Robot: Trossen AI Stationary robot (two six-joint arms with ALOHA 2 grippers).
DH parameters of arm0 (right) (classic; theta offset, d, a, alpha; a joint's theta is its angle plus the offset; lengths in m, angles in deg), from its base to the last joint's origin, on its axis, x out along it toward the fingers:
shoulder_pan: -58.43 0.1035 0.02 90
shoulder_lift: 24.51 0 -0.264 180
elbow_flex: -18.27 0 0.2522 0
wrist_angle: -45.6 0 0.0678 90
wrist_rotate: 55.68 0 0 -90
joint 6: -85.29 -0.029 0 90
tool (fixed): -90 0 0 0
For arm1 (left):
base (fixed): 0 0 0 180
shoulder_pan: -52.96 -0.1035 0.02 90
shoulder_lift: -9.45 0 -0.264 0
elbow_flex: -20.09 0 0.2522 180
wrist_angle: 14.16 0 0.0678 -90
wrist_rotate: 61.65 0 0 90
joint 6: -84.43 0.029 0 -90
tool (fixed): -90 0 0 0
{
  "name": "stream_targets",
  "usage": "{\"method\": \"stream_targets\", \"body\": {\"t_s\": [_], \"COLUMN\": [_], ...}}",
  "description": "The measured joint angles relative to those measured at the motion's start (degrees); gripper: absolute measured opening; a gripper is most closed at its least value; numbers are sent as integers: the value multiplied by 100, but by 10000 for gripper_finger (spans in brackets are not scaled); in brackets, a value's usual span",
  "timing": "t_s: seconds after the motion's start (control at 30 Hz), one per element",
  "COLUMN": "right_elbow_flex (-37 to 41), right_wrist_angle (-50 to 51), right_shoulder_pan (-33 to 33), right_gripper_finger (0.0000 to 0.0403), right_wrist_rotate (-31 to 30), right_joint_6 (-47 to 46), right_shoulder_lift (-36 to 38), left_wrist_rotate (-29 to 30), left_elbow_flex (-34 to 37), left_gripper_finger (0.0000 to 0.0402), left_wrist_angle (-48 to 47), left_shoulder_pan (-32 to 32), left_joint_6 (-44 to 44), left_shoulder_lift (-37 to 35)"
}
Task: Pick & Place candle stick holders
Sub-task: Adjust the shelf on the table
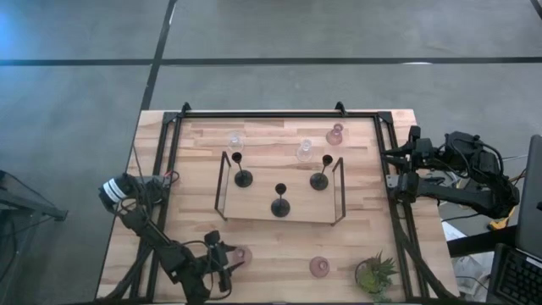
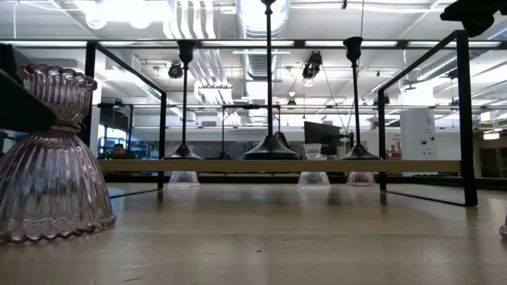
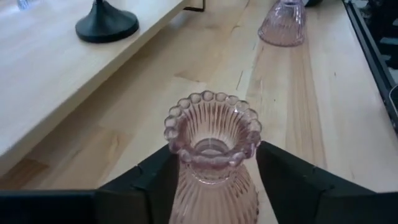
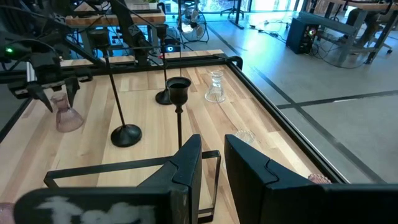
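Observation:
A pink glass candle stick holder (image 3: 211, 155) stands upright on its base on the table near the front left (image 1: 243, 254). My left gripper (image 3: 212, 177) is open, and its fingers stand close on either side of the holder's neck. A second pink holder (image 1: 319, 267) stands farther right and a third (image 1: 335, 134) at the back. Three black holders (image 1: 280, 203) stand on a raised wooden tray (image 1: 254, 212). Two clear glass holders (image 1: 305, 151) stand behind the tray. My right gripper (image 4: 212, 168) waits at the table's right edge (image 1: 398, 182), its fingers a little apart and holding nothing.
A black metal frame (image 1: 174, 169) runs around the tabletop, and thin black rails (image 1: 340, 191) flank the tray. A small green potted plant (image 1: 375, 273) sits at the front right corner. Bare wood lies between the front pink holders.

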Motion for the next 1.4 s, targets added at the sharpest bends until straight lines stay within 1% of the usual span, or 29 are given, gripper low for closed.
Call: {"method": "stream_targets", "body": {"t_s": [0.07, 0.17, 0.27, 0.37, 0.47, 0.53, 0.73, 1.03, 1.27, 1.4], "right_elbow_flex": [0, 0, 0, 0, 0, 0, 0, 0, 0, 0], "right_wrist_angle": [0, 0, 2, 0, 0, 2, 0, 0, 0, 0], "right_shoulder_pan": [1, 1, 1, 1, 1, -1, -1, 1, 0, 0], "right_gripper_finger": [63, 63, 63, 63, 63, 63, 63, 63, 63, 63], "right_wrist_rotate": [0, 0, 0, 0, 0, 0, 0, 0, 0, 0], "right_joint_6": [0, 0, 0, 0, 0, 0, 0, 0, 0, 0], "right_shoulder_lift": [0, 0, 0, 0, 0, 0, 0, 0, 0, 0], "left_wrist_rotate": [54, 318, 746, 1034, 1013, 944, 879, 886, 921, 1156], "left_elbow_flex": [-41, -147, -245, -290, -271, -263, -254, -224, 29, 109], "left_gripper_finger": [232, 252, 264, 267, 268, 268, 266, 251, 237, 234], "left_wrist_angle": [-165, -587, -1270, -2222, -3237, -3822, -5034, -6216, -6240, -6216], "left_shoulder_pan": [50, 223, 469, 701, 824, 857, 849, 691, 453, 404], "left_joint_6": [-30, -359, -874, -1769, -2977, -3585, -4385, -5050, -5086, -5090], "left_shoulder_lift": [-25, -125, -225, -316, -363, -365, -367, -372, -376, -376]}}
